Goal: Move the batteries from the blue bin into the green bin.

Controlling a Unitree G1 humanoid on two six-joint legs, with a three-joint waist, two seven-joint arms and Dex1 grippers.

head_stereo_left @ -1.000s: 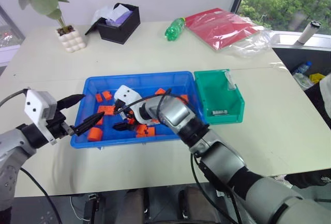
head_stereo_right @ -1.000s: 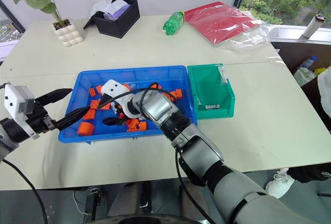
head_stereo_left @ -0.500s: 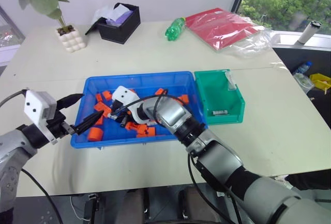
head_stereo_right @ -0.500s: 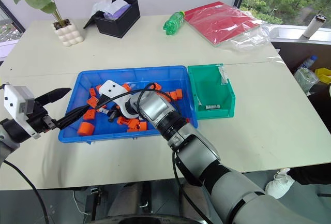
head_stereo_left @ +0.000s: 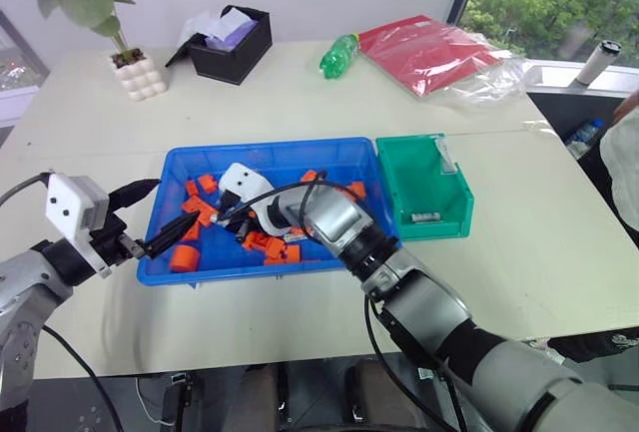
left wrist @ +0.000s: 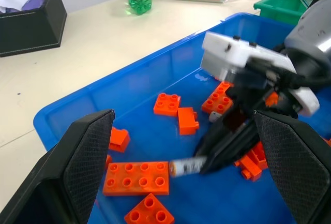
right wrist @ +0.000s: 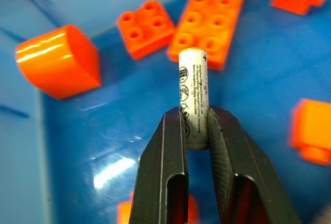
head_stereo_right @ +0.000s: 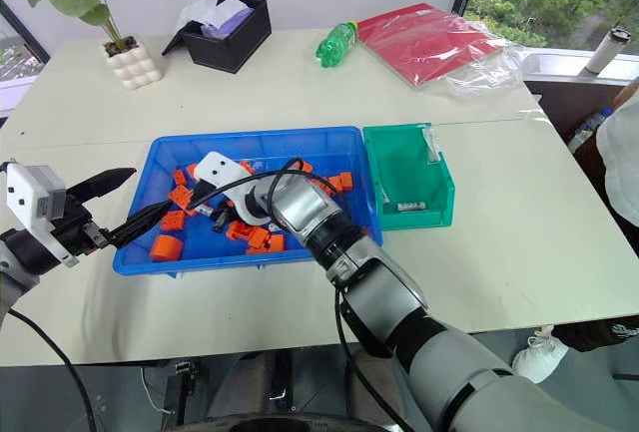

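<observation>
Between the right gripper's (right wrist: 195, 125) two black fingers a battery (right wrist: 193, 95) stood clamped, its free end sticking out past the tips over the floor of the blue bin (head_stereo_left: 290, 152). Around it lay orange bricks (right wrist: 213, 21), among them a long flat one close beyond the battery's end and a rounded block (right wrist: 58, 61) off to one side. From the left wrist, the same battery showed poking out of the dark fingers just beside a flat orange brick. Outside the bin's left end the left gripper (head_stereo_left: 150, 216) hovered with its fingers spread apart, gripping nothing. Touching the blue bin's right end sat the green bin (head_stereo_left: 423, 190), with another battery (head_stereo_left: 424, 216) lying on its floor. Farther back on the table were a black box (head_stereo_left: 232, 46), a potted plant (head_stereo_left: 100, 13), a green bottle (head_stereo_left: 337, 54) and a red bag (head_stereo_left: 424, 51).
</observation>
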